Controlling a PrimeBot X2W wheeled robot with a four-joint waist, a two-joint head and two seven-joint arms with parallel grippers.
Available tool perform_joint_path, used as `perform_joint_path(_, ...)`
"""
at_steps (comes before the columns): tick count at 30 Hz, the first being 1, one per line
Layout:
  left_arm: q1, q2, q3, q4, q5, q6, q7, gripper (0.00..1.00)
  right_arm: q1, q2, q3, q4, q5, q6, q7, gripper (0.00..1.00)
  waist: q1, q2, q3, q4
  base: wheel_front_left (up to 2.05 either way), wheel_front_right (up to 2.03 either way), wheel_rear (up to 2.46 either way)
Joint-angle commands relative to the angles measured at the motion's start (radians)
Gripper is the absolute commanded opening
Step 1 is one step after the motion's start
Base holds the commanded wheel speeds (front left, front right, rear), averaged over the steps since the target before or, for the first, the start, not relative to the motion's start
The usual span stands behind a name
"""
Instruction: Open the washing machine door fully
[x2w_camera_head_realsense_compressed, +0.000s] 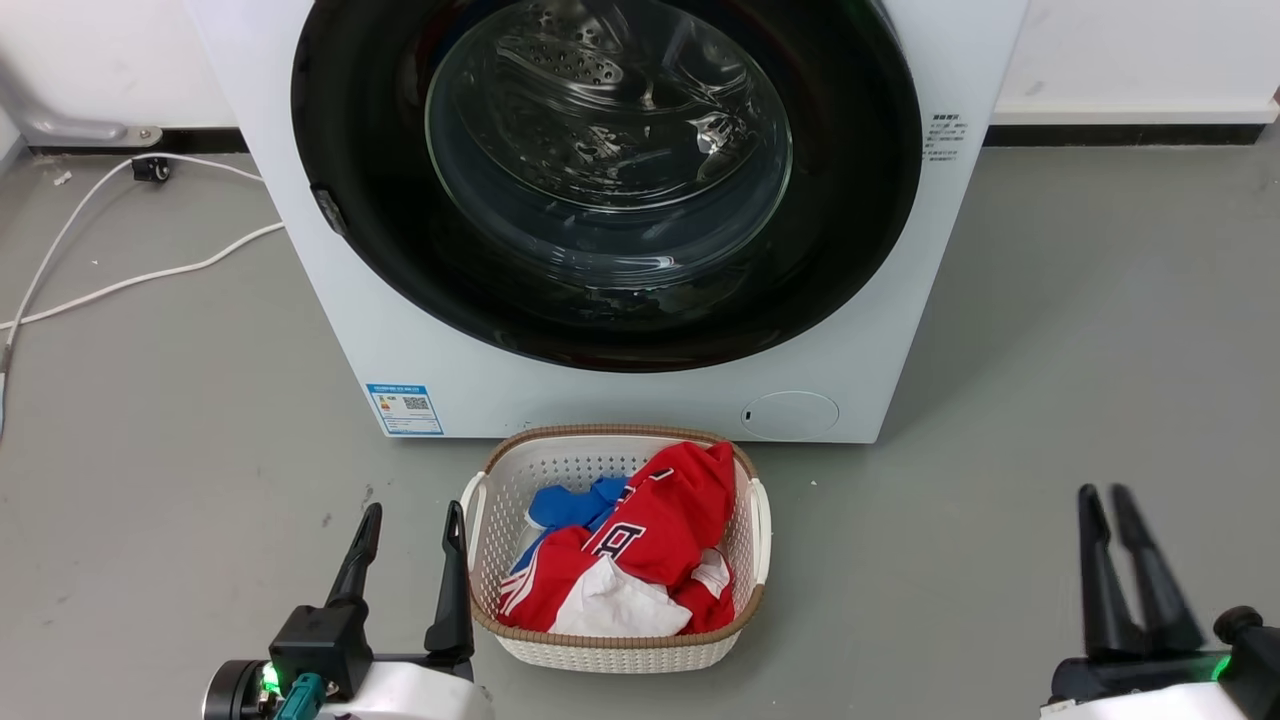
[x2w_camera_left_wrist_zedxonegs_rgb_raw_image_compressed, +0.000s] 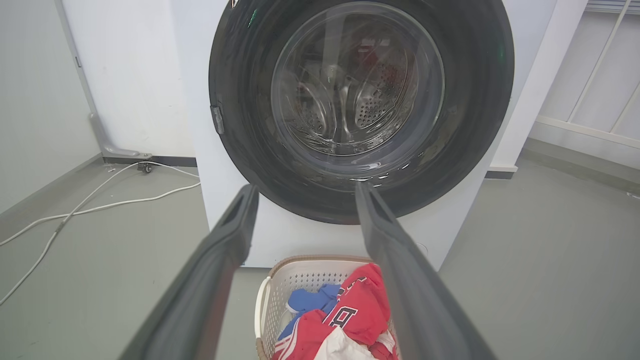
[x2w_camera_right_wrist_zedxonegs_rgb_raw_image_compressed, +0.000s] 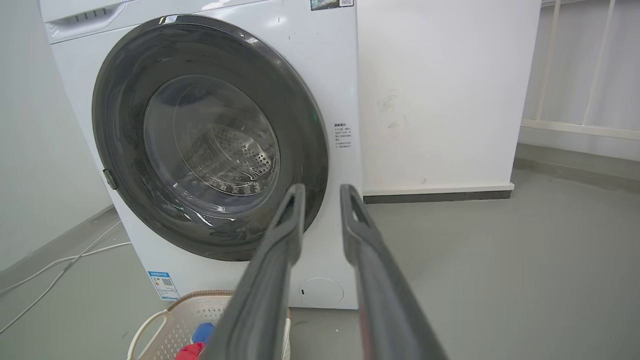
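left pincer (x2w_camera_head_realsense_compressed: 413, 512), spread and empty, sits nearer the latch (x2w_camera_head_realsense_compressed: 328, 210) on the washing machine door (x2w_camera_head_realsense_compressed: 850, 200); right pincer (x2w_camera_head_realsense_compressed: 1104, 492), narrowly parted, farther right.

A big white box-shaped front-loading washing machine (x2w_camera_head_realsense_compressed: 330, 330) stands on the grey floor (x2w_camera_head_realsense_compressed: 1100, 400). Its very large round glossy black door (x2w_camera_head_realsense_compressed: 860, 200) has a bulging clear glass bowl at its centre (the perforated steel drum shows through). The door sits shut, flush against the machine's front, with a small grey tab (x2w_camera_head_realsense_compressed: 328, 210) on its left edge.
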Motion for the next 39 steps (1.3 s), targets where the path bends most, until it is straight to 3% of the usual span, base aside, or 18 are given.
perform_joint_path(1,0.002,-0.001,0.001,0.001,-0.003,0.004,-0.003,1.0,-0.007,0.0,-0.001,-0.003,0.024,0.0,-0.002,0.0,0.0,0.0,-0.001,0.0,0.0,0.0,0.0)
perform_joint_path(4,0.003,-0.001,0.002,0.003,-0.004,0.003,-0.003,1.0,-0.014,0.0,-0.019,0.004,0.13,0.0,-0.002,0.0,0.0,0.0,-0.003,0.0,0.0,0.0,0.0)
perform_joint_path(9,0.005,-0.001,0.001,0.002,-0.002,0.003,-0.003,1.0,-0.028,0.0,-0.03,0.023,0.401,0.0,-0.002,0.0,0.0,0.0,-0.005,-0.001,0.0,0.0,0.0)
perform_joint_path(10,0.005,-0.001,0.001,0.002,-0.002,0.003,-0.003,1.0,-0.028,0.0,-0.03,0.023,0.401,0.0,-0.002,0.0,0.0,0.0,-0.005,-0.001,0.0,0.0,0.0)
perform_joint_path(13,0.006,-0.001,0.004,0.001,-0.002,0.002,-0.003,1.0,-0.03,0.0,-0.046,0.039,0.629,0.0,-0.002,0.0,0.0,0.0,-0.005,-0.001,0.0,0.0,0.0)
perform_joint_path(18,0.01,-0.001,0.006,0.002,-0.002,0.0,-0.003,1.0,-0.022,-0.001,-0.017,0.056,0.94,0.0,-0.002,0.0,0.0,0.0,-0.007,-0.001,0.0,0.0,0.0)
perform_joint_path(27,0.013,-0.001,0.012,-0.002,0.009,-0.003,-0.003,1.0,0.005,-0.019,0.064,0.011,1.348,0.0,0.044,0.0,0.0,0.0,-0.008,-0.004,0.0,0.0,0.0)
perform_joint_path(31,0.015,-0.001,0.015,-0.005,0.011,-0.006,-0.003,1.0,0.019,-0.032,0.044,-0.021,1.454,0.0,0.102,0.0,0.0,0.0,-0.005,-0.006,0.0,0.0,0.0)
perform_joint_path(39,0.011,-0.001,0.018,-0.009,0.018,-0.003,-0.003,1.0,0.035,-0.034,0.022,-0.01,1.462,0.0,0.162,0.0,0.0,0.0,0.004,-0.003,0.0,0.0,0.0)
